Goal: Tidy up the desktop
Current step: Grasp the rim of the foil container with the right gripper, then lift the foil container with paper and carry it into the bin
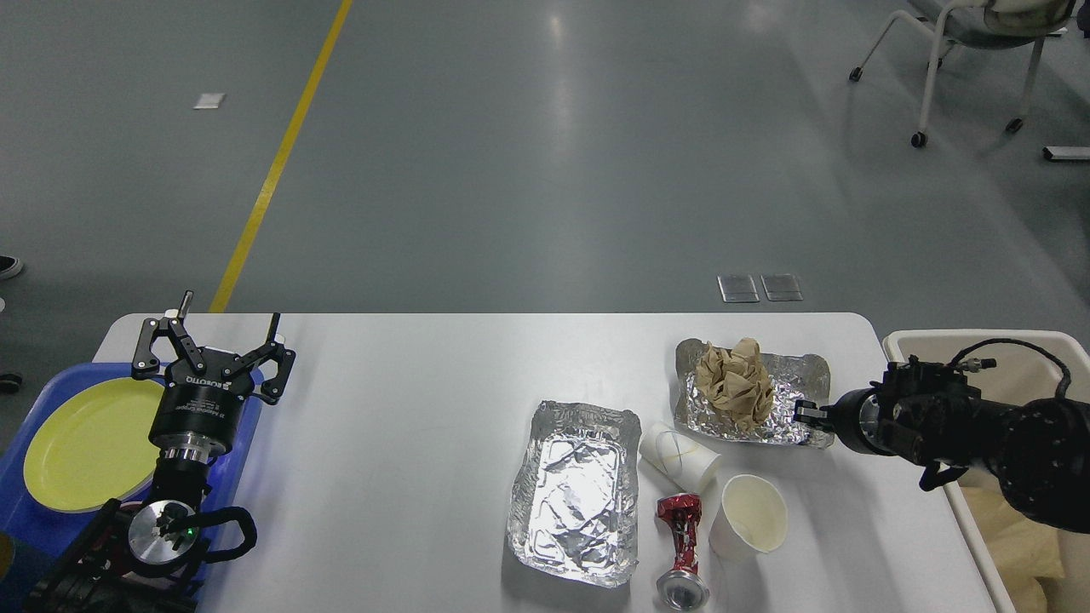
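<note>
The white desktop [409, 443] holds litter on its right half. A foil tray [783, 383] with a crumpled brown paper ball [734, 392] in it lies at the back right. My right gripper [805, 413] comes in from the right and is shut on this tray's right edge. An empty foil tray [575, 494], a tipped paper cup [679, 457], a second paper cup [749, 515] and a crushed red can [681, 549] lie nearer the front. My left gripper [215, 334] is open and empty, pointing level toward the back over the desktop's left end.
A blue tray [25, 519] with a yellow plate [81, 443] sits off the desktop's left edge. A cream bin [1022, 545] stands beside the right edge, under my right arm. A wheeled chair [962, 51] stands far back on the floor.
</note>
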`<action>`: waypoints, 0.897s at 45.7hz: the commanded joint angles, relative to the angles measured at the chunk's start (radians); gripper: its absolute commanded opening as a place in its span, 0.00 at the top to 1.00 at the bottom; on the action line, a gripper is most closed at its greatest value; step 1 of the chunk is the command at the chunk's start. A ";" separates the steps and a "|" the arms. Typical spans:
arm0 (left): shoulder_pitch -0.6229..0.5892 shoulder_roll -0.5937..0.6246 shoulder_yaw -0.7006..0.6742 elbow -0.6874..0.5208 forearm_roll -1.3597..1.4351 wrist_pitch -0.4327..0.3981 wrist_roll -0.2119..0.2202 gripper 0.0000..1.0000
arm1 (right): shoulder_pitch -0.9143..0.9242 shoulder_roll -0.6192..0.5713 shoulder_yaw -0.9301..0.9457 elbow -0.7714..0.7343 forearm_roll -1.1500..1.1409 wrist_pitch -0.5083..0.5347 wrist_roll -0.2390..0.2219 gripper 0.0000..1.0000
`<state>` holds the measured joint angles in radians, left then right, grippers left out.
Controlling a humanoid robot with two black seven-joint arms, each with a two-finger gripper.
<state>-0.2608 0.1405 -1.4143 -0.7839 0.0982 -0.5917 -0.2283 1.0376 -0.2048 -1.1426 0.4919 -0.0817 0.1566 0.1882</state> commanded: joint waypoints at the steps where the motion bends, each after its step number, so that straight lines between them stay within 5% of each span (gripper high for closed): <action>1: 0.000 -0.001 0.000 0.000 0.000 0.000 0.000 0.03 | 0.077 -0.054 0.009 0.109 0.000 0.003 0.000 1.00; 12: 0.000 -0.001 0.000 0.000 0.000 0.000 0.000 0.04 | 0.306 -0.186 0.017 0.349 0.002 0.012 -0.001 1.00; 34: 0.000 0.001 0.000 0.000 0.000 0.000 0.001 0.04 | 0.734 -0.341 -0.006 0.652 0.065 0.293 -0.001 1.00; 41: 0.000 0.001 0.000 0.000 0.000 0.001 0.001 0.04 | 0.926 -0.332 -0.117 0.807 0.065 0.307 -0.010 1.00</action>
<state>-0.2608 0.1410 -1.4143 -0.7839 0.0982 -0.5914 -0.2279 1.8271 -0.5450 -1.1800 1.1922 -0.0168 0.4543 0.1832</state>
